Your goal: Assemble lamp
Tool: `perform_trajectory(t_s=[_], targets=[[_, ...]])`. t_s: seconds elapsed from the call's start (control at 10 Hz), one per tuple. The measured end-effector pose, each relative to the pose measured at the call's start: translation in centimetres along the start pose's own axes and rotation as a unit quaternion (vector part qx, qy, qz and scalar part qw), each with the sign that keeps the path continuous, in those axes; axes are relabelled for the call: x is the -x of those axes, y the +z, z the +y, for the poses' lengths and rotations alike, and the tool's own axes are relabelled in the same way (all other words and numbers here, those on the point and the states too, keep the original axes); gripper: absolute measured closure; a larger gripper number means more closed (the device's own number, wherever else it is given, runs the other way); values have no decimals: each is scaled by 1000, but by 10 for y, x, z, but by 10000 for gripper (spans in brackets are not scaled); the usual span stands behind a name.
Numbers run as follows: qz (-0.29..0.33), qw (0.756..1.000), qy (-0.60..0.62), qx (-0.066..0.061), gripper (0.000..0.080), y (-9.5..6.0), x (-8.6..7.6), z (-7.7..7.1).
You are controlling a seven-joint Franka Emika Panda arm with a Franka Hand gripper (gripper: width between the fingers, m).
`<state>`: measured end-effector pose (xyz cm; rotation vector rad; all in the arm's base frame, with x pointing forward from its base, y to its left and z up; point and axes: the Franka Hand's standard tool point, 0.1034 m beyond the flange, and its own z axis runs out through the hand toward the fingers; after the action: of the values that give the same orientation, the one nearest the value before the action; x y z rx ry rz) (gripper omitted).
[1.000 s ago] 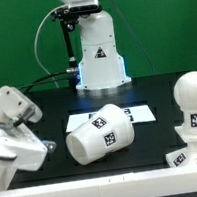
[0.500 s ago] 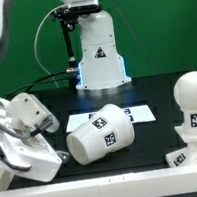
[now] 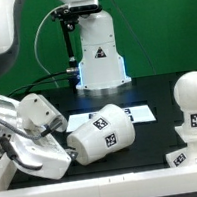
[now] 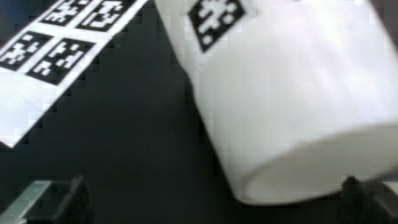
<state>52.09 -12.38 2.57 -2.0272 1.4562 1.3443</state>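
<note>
Black tabletop under a green backdrop. At its centre the shade lies on its side, partly hiding the marker board. The gripper sits just beside the shade's narrow end, fingers spread wide with nothing held; the wrist view shows the shade off to the right, ahead of the right finger. The bulb stands well apart from the shade. Closing off-centre could roll the shade away. The base near the bulb is cut off at the frame edge.

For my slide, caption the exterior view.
Panda gripper closing in on the toppled lamp shade lying in front of the marker board, with the bulb upright at the exterior view's right.
</note>
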Motion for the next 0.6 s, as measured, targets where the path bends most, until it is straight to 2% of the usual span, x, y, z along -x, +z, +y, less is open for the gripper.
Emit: perform_trajectory(t_s=[0.2,0.6], targets=[[-8,1000,5,-2,100,0,-3,5],[-6,1000,6,-2,100,-1,-4,5]])
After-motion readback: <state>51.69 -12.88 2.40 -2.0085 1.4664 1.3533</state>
